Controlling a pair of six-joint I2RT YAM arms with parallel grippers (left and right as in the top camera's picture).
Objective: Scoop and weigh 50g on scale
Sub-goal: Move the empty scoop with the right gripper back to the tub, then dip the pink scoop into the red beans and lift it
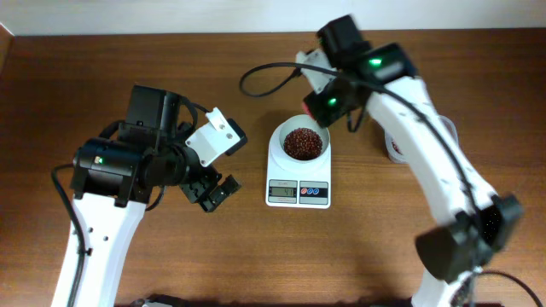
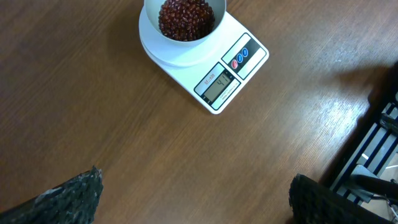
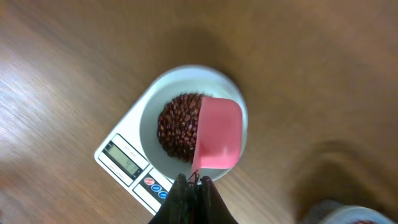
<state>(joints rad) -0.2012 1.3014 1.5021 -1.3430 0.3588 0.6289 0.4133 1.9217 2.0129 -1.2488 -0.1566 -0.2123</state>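
The white scale point(image 1: 299, 189) stands mid-table, and its round bowl holds a heap of dark red-brown beans. My right gripper point(image 3: 194, 180) is shut on the handle of a pink scoop point(image 3: 217, 134), which is tilted over the bowl's right side, just above the beans point(image 3: 177, 127). From overhead, the right gripper point(image 1: 324, 109) hangs at the bowl's far right rim. My left gripper point(image 1: 213, 193) stands open to the left of the scale with nothing between its fingers. The left wrist view has the scale point(image 2: 214, 71) and the beans point(image 2: 186, 17) ahead of the left gripper point(image 2: 196, 208).
An oblong whitish container point(image 1: 394, 147) sits right of the scale, mostly hidden behind the right arm. A black cable point(image 1: 264, 75) loops over the table behind the bowl. A dark frame point(image 2: 379, 143) lies at the right edge of the left wrist view.
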